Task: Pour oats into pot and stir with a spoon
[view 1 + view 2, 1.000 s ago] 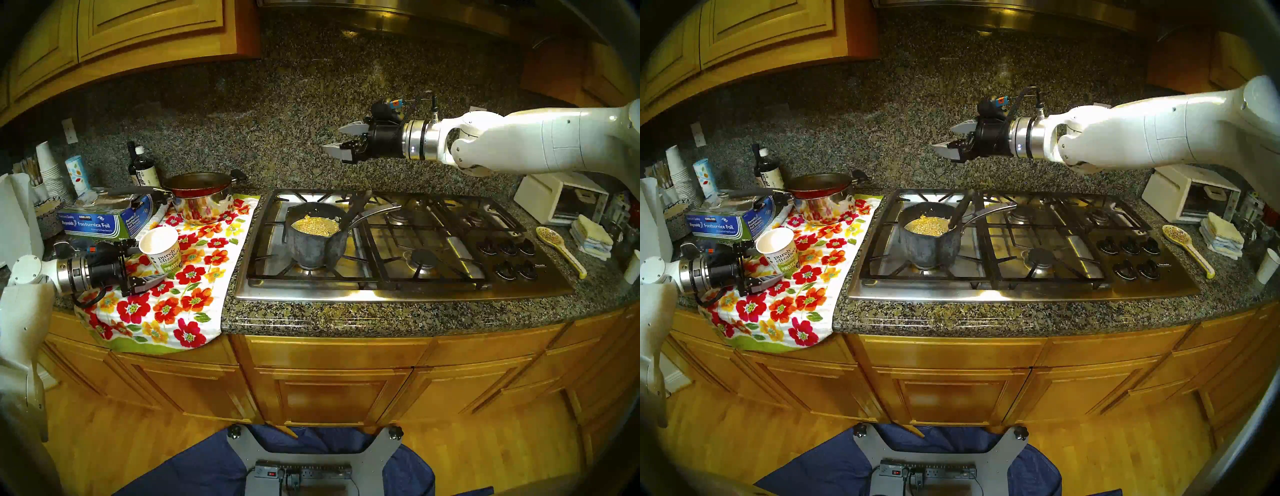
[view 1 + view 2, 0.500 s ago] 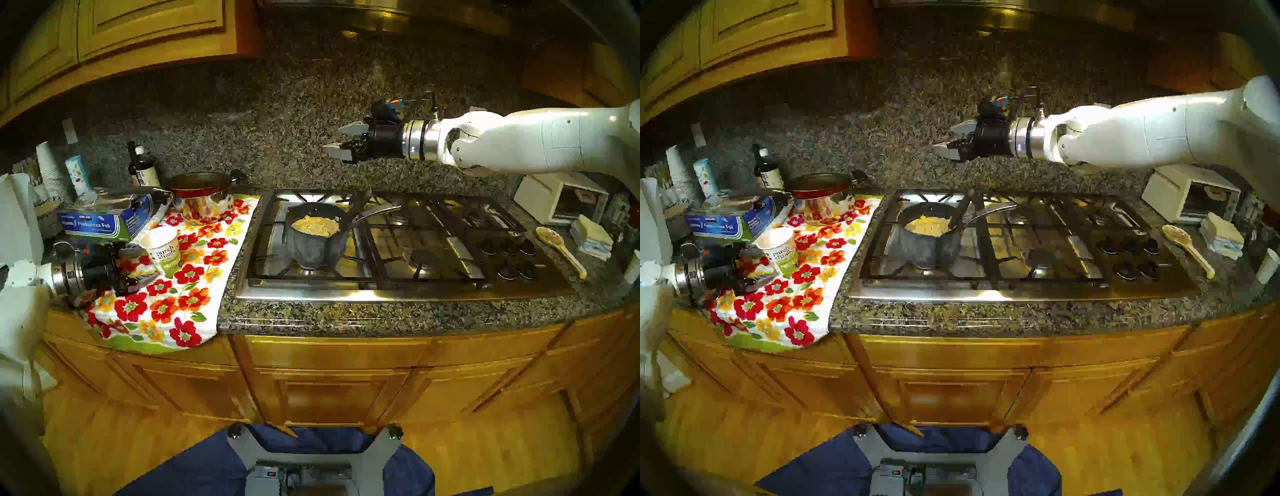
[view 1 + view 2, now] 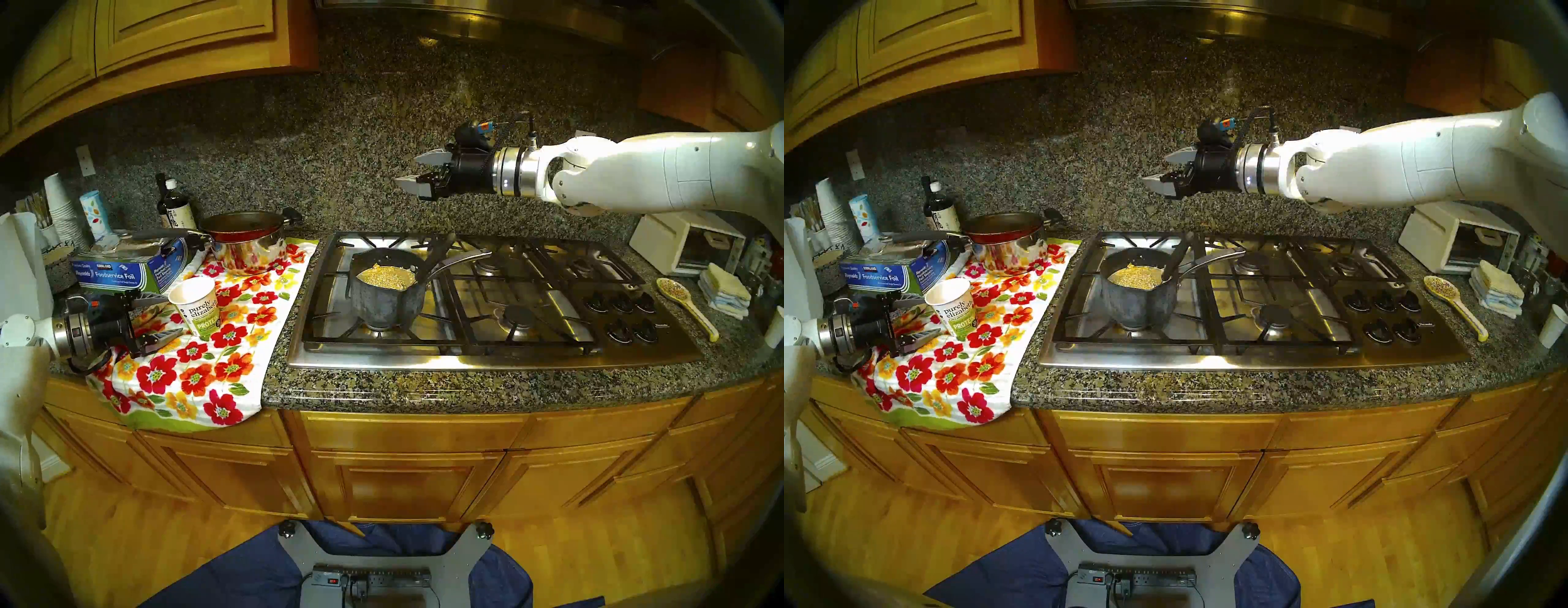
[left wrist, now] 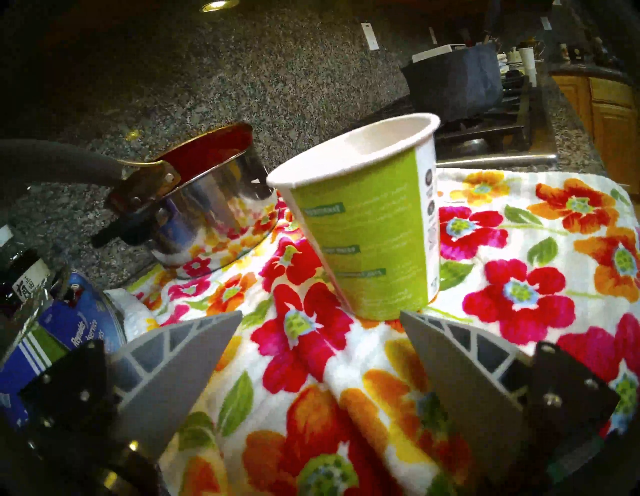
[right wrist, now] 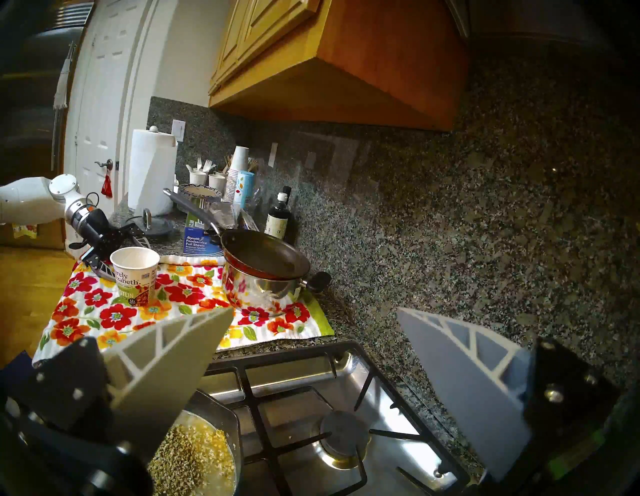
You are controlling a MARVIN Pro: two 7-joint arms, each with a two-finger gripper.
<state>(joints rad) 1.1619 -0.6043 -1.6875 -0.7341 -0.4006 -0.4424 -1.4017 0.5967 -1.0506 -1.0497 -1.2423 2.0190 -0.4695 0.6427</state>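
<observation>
The small dark grey mottled saucepan [image 3: 384, 293] stands on the front-left burner of the stainless gas cooktop [image 3: 488, 356]. Its long curved silver handle points right, over the grates. A loose mass of pale yellow-beige oat flakes [image 3: 387, 276] lies inside the saucepan. The long slim dark grey spoon [image 3: 435, 259] rests with its bowl in the saucepan and its flat black handle leaning up and right over the rim.

The white paper cup with a green band, printed "purely elizabeth" [image 3: 196, 306], stands upright on the flower-printed cloth [image 3: 229, 365] left of the cooktop. From above, its interior appears empty.

The left gripper [image 3: 159, 319] sits just left of the cup, low over the cloth. Its fingers stand apart and grip nothing; in the left wrist view the cup lies just beyond the two fingertips [image 4: 221, 324].

The right gripper [image 3: 413, 172] hangs high above the cooktop, level and pointing left. Its jaws are spread wide and empty.

A red frying pan [image 3: 244, 227] sits on top of a larger shiny steel pot [image 3: 250, 254] at the cloth's rear edge.
</observation>
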